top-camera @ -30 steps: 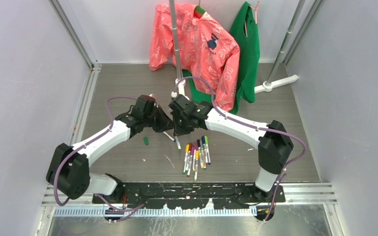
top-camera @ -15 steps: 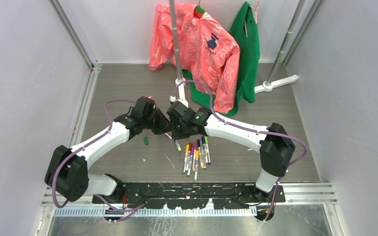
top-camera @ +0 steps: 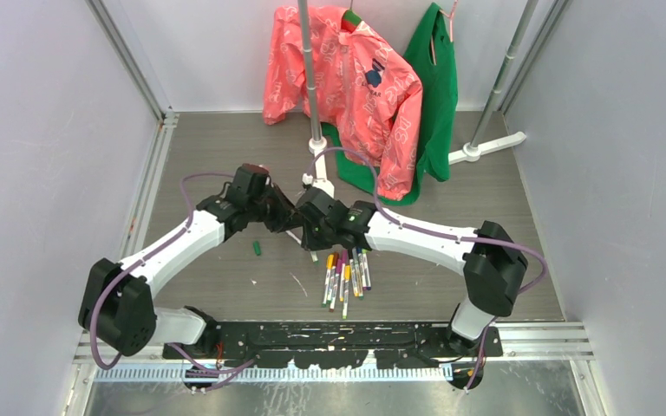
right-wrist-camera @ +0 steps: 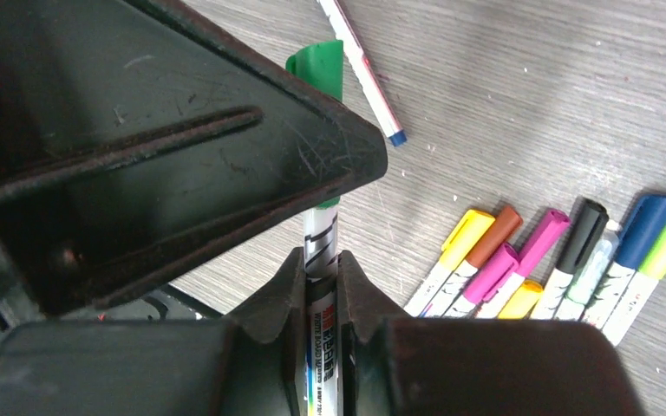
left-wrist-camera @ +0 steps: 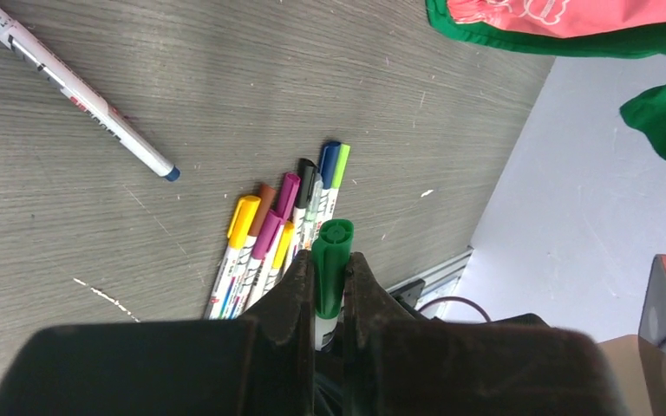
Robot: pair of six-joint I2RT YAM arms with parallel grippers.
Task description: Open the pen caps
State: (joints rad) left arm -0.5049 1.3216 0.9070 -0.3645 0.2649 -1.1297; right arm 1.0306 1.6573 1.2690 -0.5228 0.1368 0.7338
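A green-capped pen hangs above the table between both grippers. My left gripper [left-wrist-camera: 330,270] is shut on its green cap [left-wrist-camera: 333,251], whose end sticks out past the fingertips. My right gripper [right-wrist-camera: 319,270] is shut on the same pen's white barrel [right-wrist-camera: 320,238]. The green cap [right-wrist-camera: 319,65] shows behind the left gripper's dark finger [right-wrist-camera: 182,147]. From above, the left gripper [top-camera: 279,217] and the right gripper [top-camera: 306,225] meet nose to nose. Several capped pens [top-camera: 345,273] lie in a bunch on the table, also seen as pens [left-wrist-camera: 282,225] and pens [right-wrist-camera: 555,260].
A loose white pen with a blue tip [left-wrist-camera: 78,91] lies left of the bunch, and a small green cap [top-camera: 257,248] lies alone on the table. A pink jacket [top-camera: 347,87] and a green garment [top-camera: 435,95] hang on a rack [top-camera: 310,69] at the back.
The right arm has barely moved beside the left gripper, and its jaws have opened and shut again on the barrel. The left gripper has shifted slightly left, still holding the green cap.
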